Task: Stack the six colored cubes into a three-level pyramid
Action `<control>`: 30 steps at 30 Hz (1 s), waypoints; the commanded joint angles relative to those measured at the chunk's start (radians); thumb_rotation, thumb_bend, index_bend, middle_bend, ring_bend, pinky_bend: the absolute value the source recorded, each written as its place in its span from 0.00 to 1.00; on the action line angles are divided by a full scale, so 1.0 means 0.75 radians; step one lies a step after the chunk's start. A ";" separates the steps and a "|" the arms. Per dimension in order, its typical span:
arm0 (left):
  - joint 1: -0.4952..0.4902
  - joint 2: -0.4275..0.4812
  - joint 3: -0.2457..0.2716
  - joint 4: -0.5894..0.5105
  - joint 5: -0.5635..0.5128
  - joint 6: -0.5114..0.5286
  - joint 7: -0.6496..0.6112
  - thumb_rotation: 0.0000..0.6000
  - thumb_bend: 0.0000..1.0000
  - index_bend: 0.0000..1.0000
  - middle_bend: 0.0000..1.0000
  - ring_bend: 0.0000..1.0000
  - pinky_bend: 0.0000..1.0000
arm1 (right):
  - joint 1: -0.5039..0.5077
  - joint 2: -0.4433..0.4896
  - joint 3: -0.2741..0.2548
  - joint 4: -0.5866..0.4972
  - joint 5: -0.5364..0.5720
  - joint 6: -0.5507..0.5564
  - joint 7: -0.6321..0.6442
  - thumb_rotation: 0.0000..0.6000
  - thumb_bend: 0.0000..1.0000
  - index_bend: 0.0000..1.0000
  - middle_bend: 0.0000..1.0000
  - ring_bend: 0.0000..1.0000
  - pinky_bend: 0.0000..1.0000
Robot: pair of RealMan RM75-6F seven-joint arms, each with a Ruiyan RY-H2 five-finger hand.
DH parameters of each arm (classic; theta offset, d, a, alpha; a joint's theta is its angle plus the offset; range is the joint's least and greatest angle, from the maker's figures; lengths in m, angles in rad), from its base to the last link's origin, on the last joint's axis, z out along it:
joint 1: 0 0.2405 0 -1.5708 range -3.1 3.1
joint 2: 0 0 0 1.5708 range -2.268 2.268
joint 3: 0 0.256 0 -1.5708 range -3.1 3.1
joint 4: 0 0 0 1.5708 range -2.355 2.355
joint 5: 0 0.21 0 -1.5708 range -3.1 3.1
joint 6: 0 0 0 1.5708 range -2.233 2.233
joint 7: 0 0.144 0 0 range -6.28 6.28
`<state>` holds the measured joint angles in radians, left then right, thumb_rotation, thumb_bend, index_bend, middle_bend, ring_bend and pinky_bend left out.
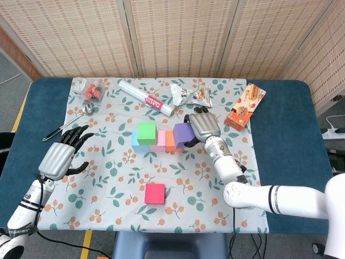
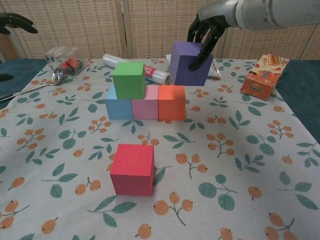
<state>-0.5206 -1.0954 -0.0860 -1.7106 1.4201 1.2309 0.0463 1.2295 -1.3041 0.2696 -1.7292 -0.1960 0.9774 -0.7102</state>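
Observation:
A row of blue (image 2: 118, 106), pink (image 2: 144, 107) and orange (image 2: 171, 101) cubes stands mid-table, with a green cube (image 2: 129, 79) on top over the blue and pink ones. My right hand (image 2: 207, 27) grips a purple cube (image 2: 189, 63) in the air, just above and right of the orange cube (image 1: 169, 141); in the head view the purple cube (image 1: 183, 134) hides part of the orange one. A red cube (image 2: 132, 168) lies alone nearer the front. My left hand (image 1: 62, 155) hovers open over the left side of the cloth, holding nothing.
Along the far edge lie a spoon (image 1: 69, 123), a small packet of red items (image 1: 91, 90), a plastic-wrapped roll (image 1: 147, 98), a crumpled snack bag (image 1: 190, 94) and an orange snack box (image 2: 262, 81). The flowered cloth (image 2: 240, 165) covers a blue table.

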 commanded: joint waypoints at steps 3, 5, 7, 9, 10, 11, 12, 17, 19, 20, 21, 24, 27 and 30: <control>0.015 0.003 0.001 -0.001 0.009 0.006 -0.012 1.00 0.29 0.14 0.02 0.00 0.12 | 0.102 -0.108 0.005 0.135 0.133 0.043 -0.110 1.00 0.30 0.57 0.47 0.20 0.19; 0.018 0.001 -0.003 0.002 0.012 0.006 -0.018 1.00 0.29 0.14 0.02 0.00 0.12 | 0.136 -0.156 0.012 0.199 0.189 0.058 -0.148 1.00 0.30 0.57 0.47 0.20 0.19; 0.020 0.000 -0.006 0.005 0.015 0.006 -0.023 1.00 0.29 0.14 0.02 0.00 0.12 | 0.157 -0.186 0.019 0.240 0.224 0.066 -0.175 1.00 0.30 0.57 0.47 0.20 0.19; 0.023 -0.001 -0.008 0.007 0.018 0.006 -0.030 1.00 0.29 0.14 0.02 0.00 0.12 | 0.177 -0.216 0.029 0.279 0.256 0.070 -0.200 1.00 0.30 0.57 0.47 0.20 0.19; 0.024 -0.001 -0.009 0.009 0.019 0.006 -0.034 1.00 0.29 0.14 0.02 0.00 0.12 | 0.184 -0.227 0.035 0.292 0.268 0.069 -0.209 1.00 0.30 0.57 0.47 0.20 0.19; 0.025 -0.002 -0.010 0.012 0.020 0.003 -0.037 1.00 0.29 0.14 0.02 0.00 0.12 | 0.194 -0.242 0.040 0.310 0.281 0.069 -0.223 1.00 0.30 0.57 0.47 0.20 0.19; 0.025 -0.002 -0.011 0.013 0.020 0.002 -0.039 1.00 0.29 0.14 0.02 0.00 0.12 | 0.202 -0.253 0.042 0.323 0.290 0.069 -0.237 1.00 0.30 0.56 0.47 0.20 0.19; 0.030 -0.007 -0.015 0.025 0.027 -0.001 -0.057 1.00 0.29 0.14 0.02 0.00 0.12 | 0.247 -0.311 0.061 0.386 0.339 0.094 -0.316 1.00 0.30 0.56 0.47 0.20 0.19; 0.032 -0.008 -0.017 0.027 0.032 0.002 -0.062 1.00 0.29 0.14 0.02 0.00 0.12 | 0.259 -0.329 0.070 0.403 0.353 0.110 -0.340 1.00 0.30 0.56 0.47 0.20 0.19; 0.034 -0.009 -0.017 0.028 0.036 0.004 -0.066 1.00 0.29 0.14 0.02 0.00 0.12 | 0.264 -0.339 0.078 0.411 0.364 0.115 -0.351 1.00 0.30 0.56 0.47 0.20 0.19; 0.036 -0.010 -0.017 0.029 0.039 0.005 -0.069 1.00 0.29 0.14 0.02 0.00 0.12 | 0.267 -0.345 0.085 0.415 0.372 0.118 -0.359 1.00 0.30 0.56 0.47 0.20 0.19; 0.041 -0.013 -0.017 0.035 0.046 0.009 -0.078 1.00 0.29 0.14 0.02 0.00 0.12 | 0.274 -0.364 0.100 0.428 0.389 0.125 -0.386 1.00 0.30 0.56 0.47 0.20 0.19; 0.045 -0.016 -0.017 0.042 0.050 0.010 -0.089 1.00 0.29 0.14 0.02 0.00 0.12 | 0.275 -0.378 0.120 0.441 0.403 0.125 -0.401 1.00 0.30 0.56 0.47 0.20 0.19; 0.049 -0.017 -0.016 0.048 0.054 0.009 -0.102 1.00 0.29 0.14 0.02 0.00 0.12 | 0.276 -0.390 0.135 0.450 0.414 0.127 -0.418 1.00 0.30 0.56 0.47 0.20 0.19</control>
<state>-0.4842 -1.1077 -0.0985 -1.6754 1.4597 1.2378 -0.0286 1.4362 -1.5942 0.3682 -1.3937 0.1121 1.0725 -1.0211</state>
